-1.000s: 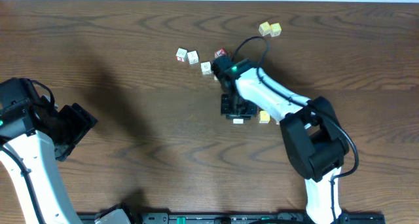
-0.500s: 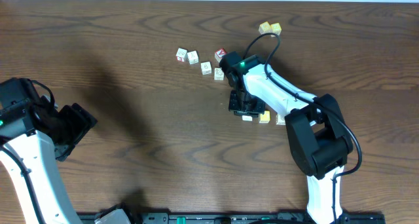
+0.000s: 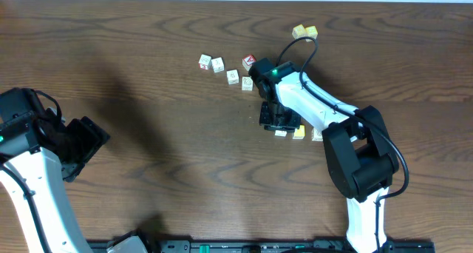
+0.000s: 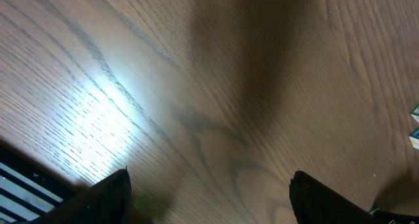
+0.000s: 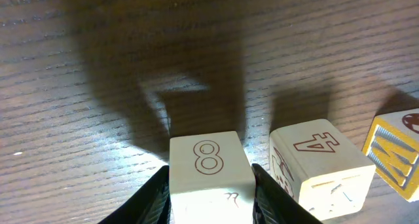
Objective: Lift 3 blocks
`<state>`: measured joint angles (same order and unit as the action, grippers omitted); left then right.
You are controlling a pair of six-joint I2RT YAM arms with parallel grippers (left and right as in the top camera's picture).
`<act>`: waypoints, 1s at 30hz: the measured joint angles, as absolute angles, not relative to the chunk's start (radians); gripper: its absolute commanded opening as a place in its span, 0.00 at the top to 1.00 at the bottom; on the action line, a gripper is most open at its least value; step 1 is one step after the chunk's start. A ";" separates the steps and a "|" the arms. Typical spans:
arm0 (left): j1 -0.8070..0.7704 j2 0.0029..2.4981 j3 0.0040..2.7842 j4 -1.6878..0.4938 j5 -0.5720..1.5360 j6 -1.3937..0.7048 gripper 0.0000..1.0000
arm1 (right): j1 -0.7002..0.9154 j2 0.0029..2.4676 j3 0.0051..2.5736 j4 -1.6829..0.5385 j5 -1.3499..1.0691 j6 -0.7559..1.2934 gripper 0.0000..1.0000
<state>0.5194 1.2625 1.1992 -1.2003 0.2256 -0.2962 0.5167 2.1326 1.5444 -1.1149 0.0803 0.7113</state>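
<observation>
Three blocks lie in a row on the wooden table: a white one [image 3: 281, 133], a yellow-topped one [image 3: 298, 132] and a pale one [image 3: 316, 135]. Seen from the right wrist, the white block with an 8 [image 5: 211, 162] sits on the table between my right gripper's [image 5: 211, 198] fingers, which are opening to let go of it. Beside it stand a pale block marked 4 [image 5: 317, 155] and a yellow-sided block [image 5: 398, 155]. The right gripper [image 3: 281, 127] hangs right over the row. Far off at the left edge, my left gripper [image 3: 92, 138] [image 4: 211, 185] is open over bare wood.
A pair of plain yellow cubes [image 3: 304, 32] sits at the back right. A red-faced cube [image 3: 250, 61] and several pale cubes [image 3: 211, 63] lie just behind the right arm [image 3: 310, 101]. The table's front edge runs close behind the left gripper.
My right gripper carried the white 8 block to the right and brought it down beside the yellow-topped block. The left arm has not moved.
</observation>
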 measured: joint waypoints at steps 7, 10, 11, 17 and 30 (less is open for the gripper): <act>0.519 1.262 1.199 -1.200 0.226 -0.296 0.22 | 0.496 2.136 1.617 -1.234 0.080 0.664 0.57; 0.519 1.262 1.199 -1.201 0.226 -0.296 0.22 | 0.472 2.136 1.699 -1.298 0.081 0.628 0.53; 0.519 1.262 1.199 -1.200 0.226 -0.296 0.22 | 0.465 2.136 1.734 -1.331 0.083 0.616 0.53; 0.519 1.262 1.199 -1.200 0.226 -0.296 0.22 | 0.448 2.136 1.884 -1.471 0.083 0.563 0.55; 0.509 1.262 1.199 -1.208 0.487 -0.183 0.22 | 0.219 1.982 2.061 -1.690 0.084 0.442 0.68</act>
